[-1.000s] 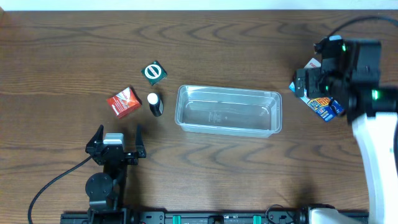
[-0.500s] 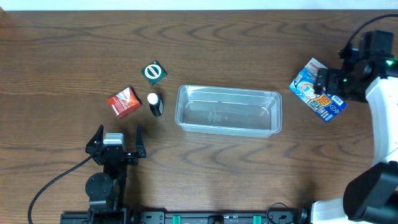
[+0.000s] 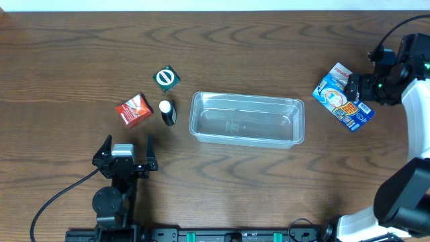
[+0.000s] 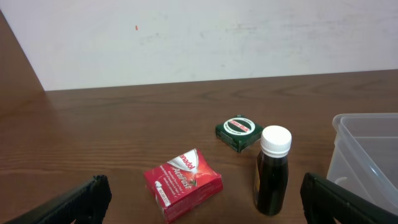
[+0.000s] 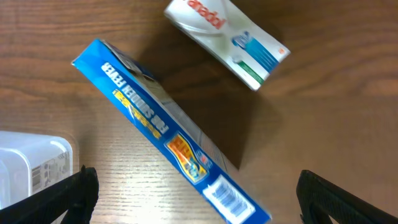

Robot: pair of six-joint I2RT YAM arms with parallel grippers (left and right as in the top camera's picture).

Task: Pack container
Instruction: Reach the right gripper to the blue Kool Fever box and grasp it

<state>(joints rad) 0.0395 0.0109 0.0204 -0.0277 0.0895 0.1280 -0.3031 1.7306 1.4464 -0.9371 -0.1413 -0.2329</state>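
The container (image 3: 245, 121) sits at the middle of the overhead frame, flat on the wooden table (image 3: 269, 40), mouth up and nothing in it. Its long axis runs left to right across that frame, with its short ends facing the two clusters of goods.

The right gripper (image 5: 196, 183) hovers at the right edge of the overhead frame above the blue box (image 3: 342, 102). Its fingers are spread wide and touch nothing. The left gripper (image 3: 128, 142) rests at the lower left, also spread and empty, looking toward the red Panadol box (image 4: 183, 185), the green box (image 4: 239, 132) and the dark bottle with a white cap (image 4: 273, 169).

The likely trouble lies with the blue box. It stands on a long narrow side, slanted (upper left to lower right in the right wrist view), so fingers coming down square to the frame would probably meet its corners, not its long sides, and spin it instead of gripping it. The white Panadol box (image 5: 227, 40) lies just beside its upper end, and a finger lowered there could shove that box away. The blue box is also long. Unless it is turned to match the container's long axis, it may catch on the rim, and a clear plastic tub looks light enough to skid if bumped.
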